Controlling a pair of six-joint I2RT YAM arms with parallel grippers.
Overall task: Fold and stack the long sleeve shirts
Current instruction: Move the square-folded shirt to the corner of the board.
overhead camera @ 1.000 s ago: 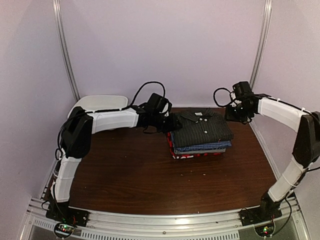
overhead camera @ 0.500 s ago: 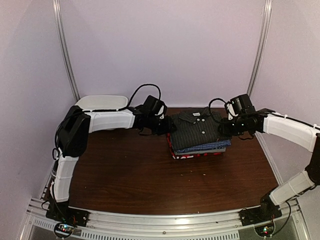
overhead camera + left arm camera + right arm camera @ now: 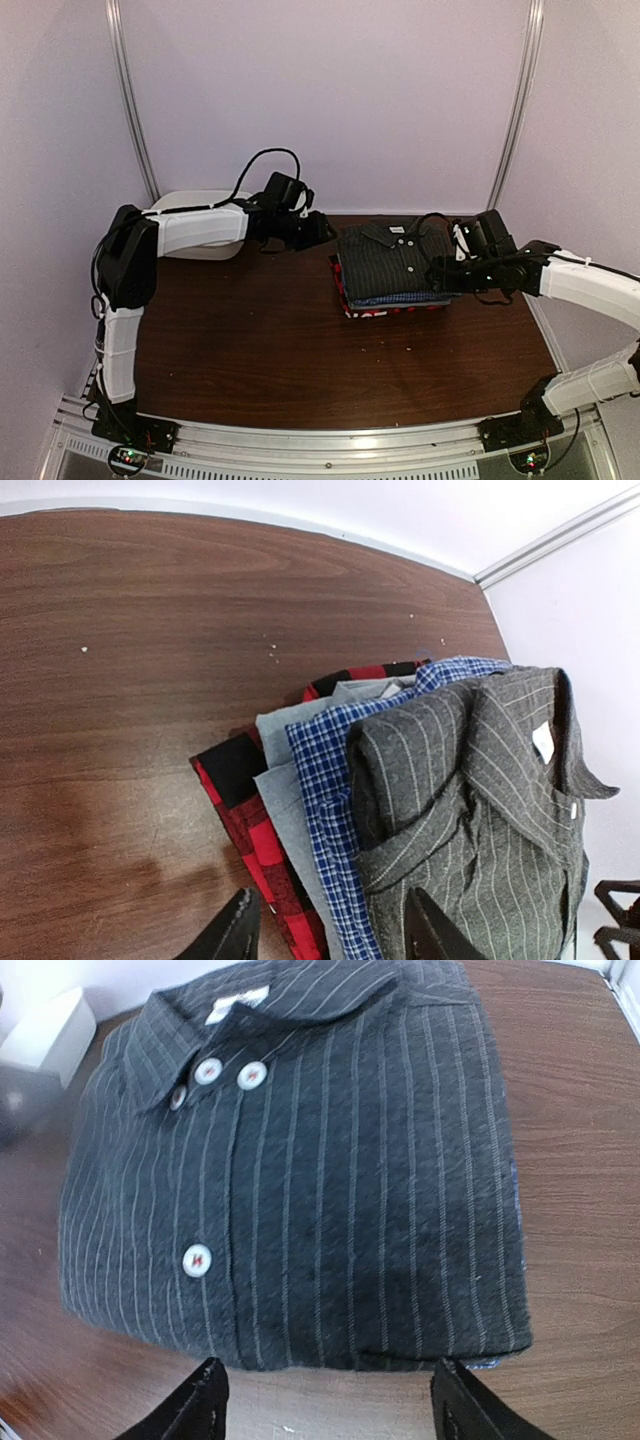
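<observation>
Several folded long sleeve shirts lie in one stack point(image 3: 395, 268) at the table's middle back. The black pinstriped shirt point(image 3: 330, 1160) with light buttons is on top, collar toward the back wall. Below it the left wrist view shows the blue checked shirt point(image 3: 325, 770), the grey shirt point(image 3: 278, 780) and the red-black shirt point(image 3: 245, 815). My left gripper point(image 3: 320, 228) point(image 3: 335, 935) is open and empty, just left of the stack. My right gripper point(image 3: 438, 272) point(image 3: 335, 1405) is open and empty, low at the stack's right edge, jaws over bare table.
A white plastic tub point(image 3: 188, 202) stands at the back left, behind my left arm; its corner shows in the right wrist view point(image 3: 45, 1035). The brown table point(image 3: 300, 350) has a few small white specks point(image 3: 270, 655).
My left gripper has drawn back to the left, away from the stack. My right gripper has swung forward and down from the back right to the stack's right edge. The stack has not moved.
</observation>
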